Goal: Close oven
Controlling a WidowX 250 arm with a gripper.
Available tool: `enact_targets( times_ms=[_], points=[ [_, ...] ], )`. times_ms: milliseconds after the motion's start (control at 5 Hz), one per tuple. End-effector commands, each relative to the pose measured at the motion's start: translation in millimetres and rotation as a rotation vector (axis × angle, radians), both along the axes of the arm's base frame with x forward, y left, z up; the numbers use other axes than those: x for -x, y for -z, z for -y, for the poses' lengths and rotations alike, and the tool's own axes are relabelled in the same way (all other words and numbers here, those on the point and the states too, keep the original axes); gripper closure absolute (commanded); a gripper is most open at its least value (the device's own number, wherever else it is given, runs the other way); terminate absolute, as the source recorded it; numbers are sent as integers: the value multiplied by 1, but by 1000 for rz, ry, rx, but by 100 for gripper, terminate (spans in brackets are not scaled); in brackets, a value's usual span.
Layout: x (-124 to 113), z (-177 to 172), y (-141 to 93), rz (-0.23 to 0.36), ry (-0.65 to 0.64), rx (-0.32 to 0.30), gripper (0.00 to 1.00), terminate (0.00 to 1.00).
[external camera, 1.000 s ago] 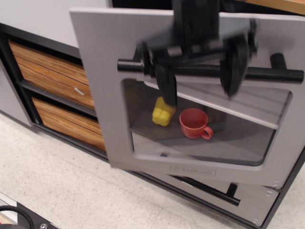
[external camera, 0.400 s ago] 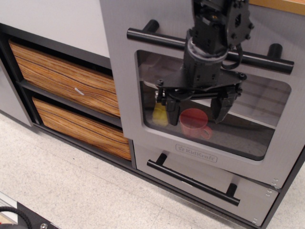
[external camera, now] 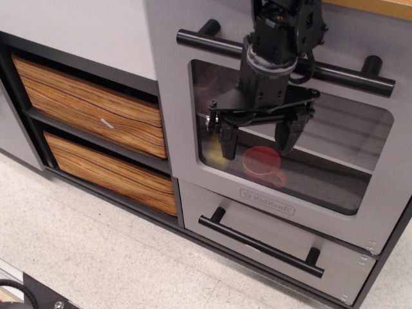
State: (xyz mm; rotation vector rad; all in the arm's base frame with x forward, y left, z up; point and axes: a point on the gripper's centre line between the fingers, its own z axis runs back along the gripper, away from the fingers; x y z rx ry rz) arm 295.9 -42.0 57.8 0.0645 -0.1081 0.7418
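A: Entry. Oven door (external camera: 174, 129), light grey with a clear window, stands upright and looks flush, or very nearly so, with the cabinet front. Its long black bar handle (external camera: 212, 44) runs across the top of the door.

B: Gripper (external camera: 257, 138)?

A: In front of the window, below the handle. Jaws apart, holding nothing. Whether the tips touch the pane I cannot tell from this single view.

B: Behind the window?

A: A red cup (external camera: 264, 166) on the floor of the cavity, and a yellowish item (external camera: 212, 156) to its left, dim behind the pane. Under the door sits the shorter grey drawer (external camera: 270, 235) with a black handle. Wood-grain drawers (external camera: 90, 112) to the left.

B: Step in hand?

A: My judgement: the closing push is at its end. The left edge shows no clear gap, but the angle is poor.

B: Next move?

A: If any gap is left, a light press square on the door frame, not on the pane. Otherwise back straight out, clear of the handle bar.
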Motion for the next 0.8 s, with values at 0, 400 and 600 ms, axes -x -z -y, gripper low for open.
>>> enact_targets(
  times_ms=[0,400,600],
  points=[
    [-23,-10,-23,63,-24,10,0,0],
    [-23,-10,-23,63,-24,10,0,0],
    [-23,-10,-23,63,-24,10,0,100]
  ],
)
